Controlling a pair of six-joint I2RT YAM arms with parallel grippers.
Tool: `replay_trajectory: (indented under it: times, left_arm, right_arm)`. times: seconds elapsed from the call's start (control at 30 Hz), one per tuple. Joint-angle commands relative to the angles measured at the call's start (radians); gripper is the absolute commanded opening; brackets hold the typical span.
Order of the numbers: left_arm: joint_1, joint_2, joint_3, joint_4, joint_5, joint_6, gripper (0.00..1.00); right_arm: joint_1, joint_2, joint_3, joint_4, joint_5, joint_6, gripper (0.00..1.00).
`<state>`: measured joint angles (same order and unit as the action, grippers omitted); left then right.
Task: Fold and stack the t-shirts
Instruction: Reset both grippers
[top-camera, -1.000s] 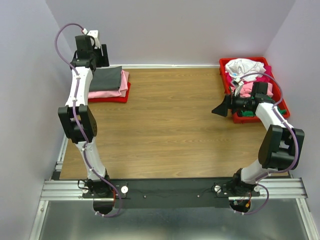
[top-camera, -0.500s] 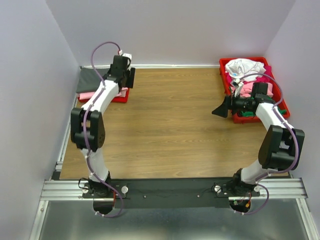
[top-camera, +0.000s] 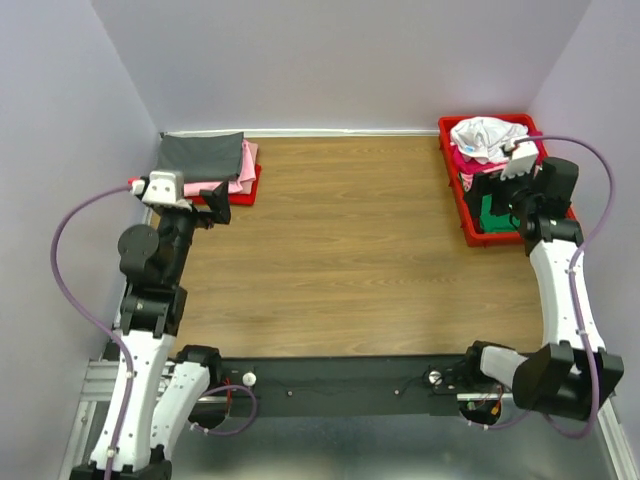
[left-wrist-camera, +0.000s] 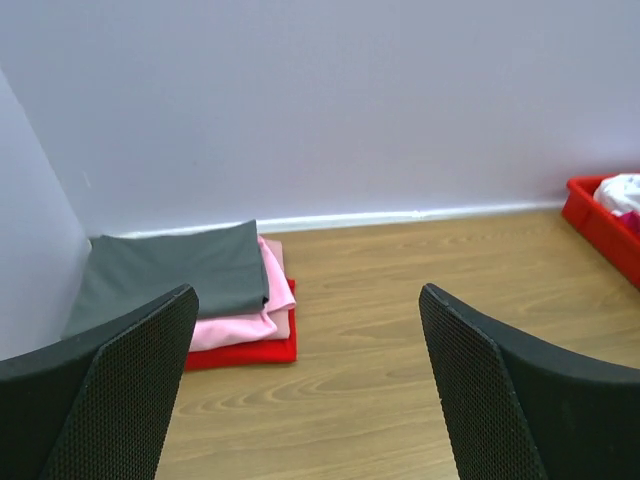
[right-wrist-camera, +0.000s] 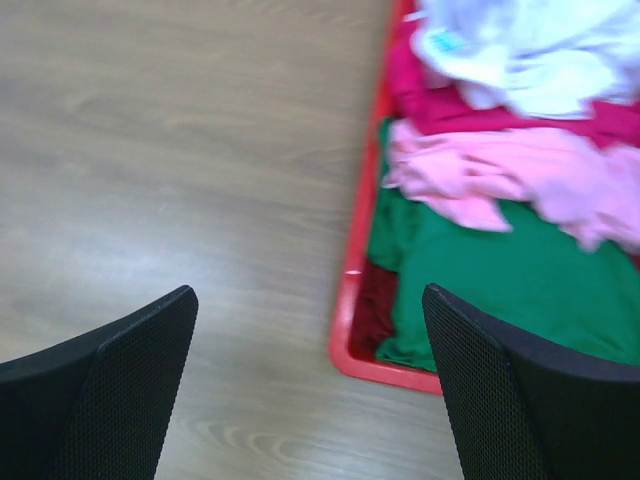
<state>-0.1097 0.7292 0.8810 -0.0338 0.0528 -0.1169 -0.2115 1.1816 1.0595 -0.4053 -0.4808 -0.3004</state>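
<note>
Grey t-shirt (top-camera: 203, 155) uncovered on stack (top-camera: 244, 175); left gripper (left-wrist-camera: 308, 295) withdrawn, right gripper (right-wrist-camera: 310, 300) now over tray (top-camera: 458, 200), both spread empty.

A table (top-camera: 340, 250) with a pale brown wood-grain top fills the middle of the enclosure. A plain lilac-grey back wall (top-camera: 340, 60) rises from the table's far edge, with a thin white strip (top-camera: 340, 131) along the joint. A left wall (top-camera: 50, 150) and a right wall (top-camera: 600, 70) of the same colour close the table's two sides. A silver slotted rail (top-camera: 92, 382) lies along the table's near edge, and a dull grey metal sheet (top-camera: 350, 450) lies below it. The light is soft and even, and shadows on the table are faint.
</note>
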Motion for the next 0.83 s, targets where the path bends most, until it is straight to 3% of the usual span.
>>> replay_trajectory:
  times: [0.0,0.1,0.3,0.63,0.8]
  left_arm:
    - [0.004,-0.094,-0.118,0.018,0.005,-0.009,0.99]
    - [0.004,-0.105,-0.145,0.017,0.016,-0.009,0.98]
    - [0.004,-0.089,-0.194,0.028,0.035,-0.021,0.96]
    - [0.002,-0.080,-0.217,0.069,0.067,-0.015,0.96]
    - [0.002,-0.074,-0.217,0.072,0.070,-0.013,0.96]
  right_arm:
    - [-0.008,-0.094,-0.027,0.077,0.335,0.191,1.00]
    - [-0.008,-0.164,-0.082,0.126,0.462,0.270,1.00]
    - [-0.008,-0.235,-0.150,0.141,0.567,0.291,1.00]
    - [-0.008,-0.261,-0.182,0.138,0.601,0.270,0.99]
    - [-0.008,-0.254,-0.167,0.118,0.527,0.248,1.00]
